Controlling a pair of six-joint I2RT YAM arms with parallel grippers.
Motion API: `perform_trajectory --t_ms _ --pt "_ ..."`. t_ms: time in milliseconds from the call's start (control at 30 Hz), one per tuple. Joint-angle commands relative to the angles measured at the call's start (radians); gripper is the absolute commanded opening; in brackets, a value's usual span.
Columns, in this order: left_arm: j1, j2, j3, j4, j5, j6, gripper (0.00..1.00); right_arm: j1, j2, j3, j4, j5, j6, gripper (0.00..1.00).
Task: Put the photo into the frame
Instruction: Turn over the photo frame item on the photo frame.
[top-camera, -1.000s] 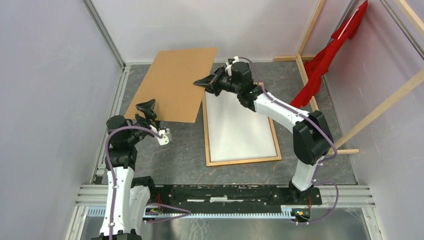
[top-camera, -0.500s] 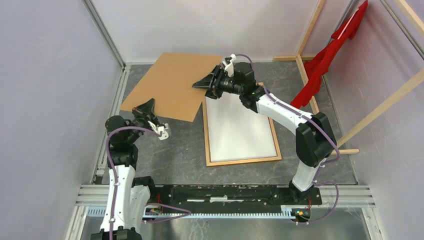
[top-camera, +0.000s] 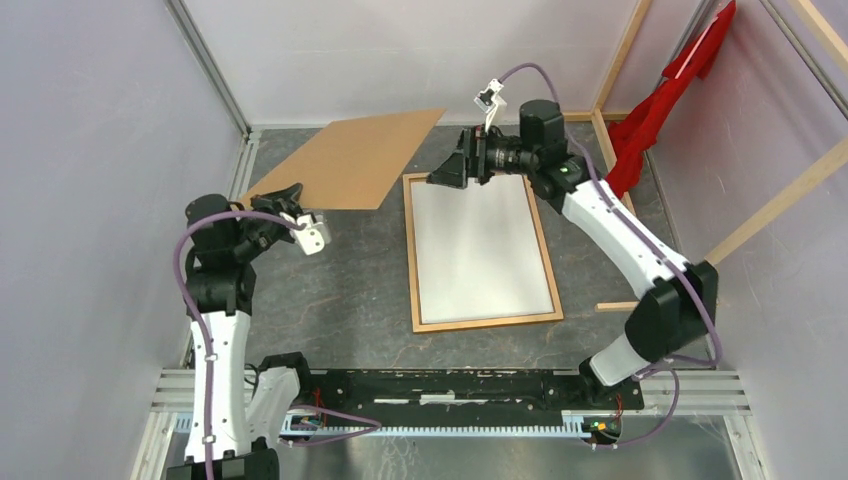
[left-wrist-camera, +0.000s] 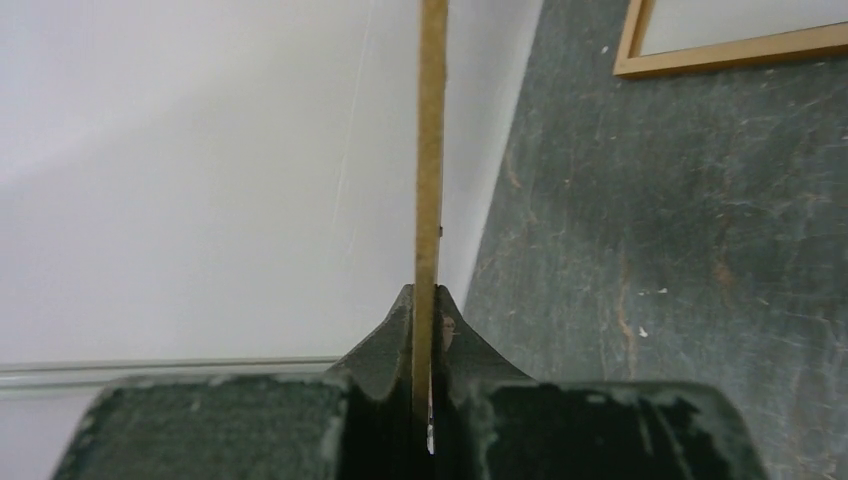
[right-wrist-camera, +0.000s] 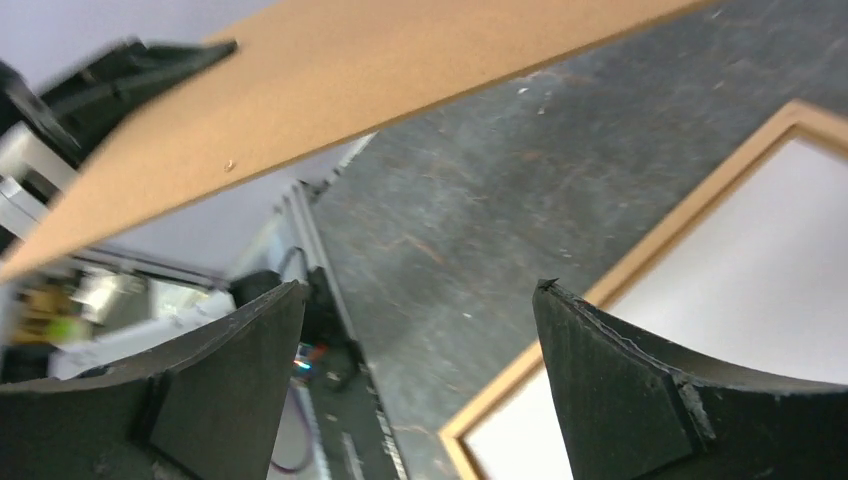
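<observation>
Your left gripper (left-wrist-camera: 425, 312) is clamped on an edge of the brown board (top-camera: 345, 160), held tilted above the table (top-camera: 350, 290). Your right gripper (top-camera: 447, 172) gapes empty. The frame (top-camera: 412, 262), filled white, lies flat just below it.

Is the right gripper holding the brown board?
No, the right gripper is open and empty; the left gripper clamps the edge of the board.

Two robot arms (top-camera: 215, 340) (top-camera: 620, 235), one frame (top-camera: 490, 322), one brown board (top-camera: 345, 160) and one red cloth (top-camera: 650, 130).
</observation>
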Motion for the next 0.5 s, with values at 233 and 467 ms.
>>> perform_trajectory --t_ms 233,467 --pt "-0.001 0.157 0.41 -0.659 0.136 0.199 0.02 0.071 -0.315 -0.177 -0.038 0.064 -0.861 0.94" --pt "-0.002 0.181 0.493 -0.921 0.136 0.367 0.02 0.152 -0.413 -0.289 0.003 0.038 -1.088 0.98"
